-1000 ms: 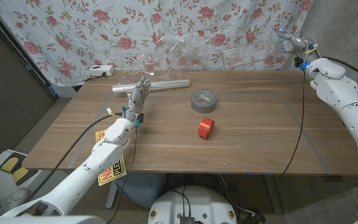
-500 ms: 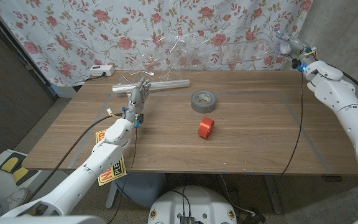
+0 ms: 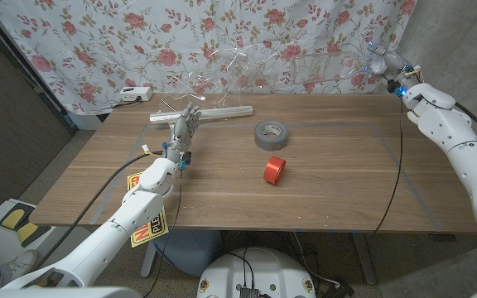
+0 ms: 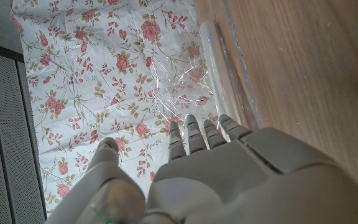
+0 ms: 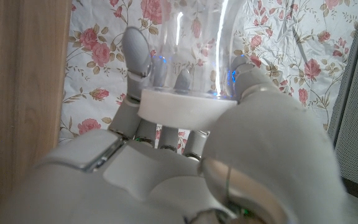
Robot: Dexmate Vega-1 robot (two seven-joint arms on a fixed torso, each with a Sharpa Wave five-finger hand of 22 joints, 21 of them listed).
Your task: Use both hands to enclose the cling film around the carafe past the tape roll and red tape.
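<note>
Now: right hand grips the carafe off the table's far right corner, left hand waits by the cling film

Head view. At the far right, off the corner of the wooden table (image 3: 321,178), the right hand (image 3: 387,64) is raised in front of the floral curtain (image 3: 98,41) with its fingers closed around the clear carafe (image 3: 378,58). The left hand (image 3: 185,126) stands with its fingers apart and upward, holding nothing, just in front of the cling film (image 3: 209,83). The film's roll lies along the table's far edge and a crumpled clear sheet rises from it against the curtain. The grey tape roll (image 3: 272,133) lies near the table's middle, and the red tape (image 3: 274,170) stands on its edge nearer the robot, apart from the grey one. Both lie between the film and the carafe's side of the table. A white power strip (image 3: 133,94) sits by the curtain at the far left.

Left wrist view. The left hand (image 4: 204,168) shows from behind, its fingertips (image 4: 194,127) spread and free. Beyond them the cling film (image 4: 213,59) lies as a clear tube along the table's edge, with wrinkled film spreading over the curtain.

Right wrist view. The right hand (image 5: 166,143) clasps the carafe (image 5: 197,68). Its fingers (image 5: 135,50) and thumb wrap the glass just above a white collar, and the clear body reaches on toward the curtain.
</note>
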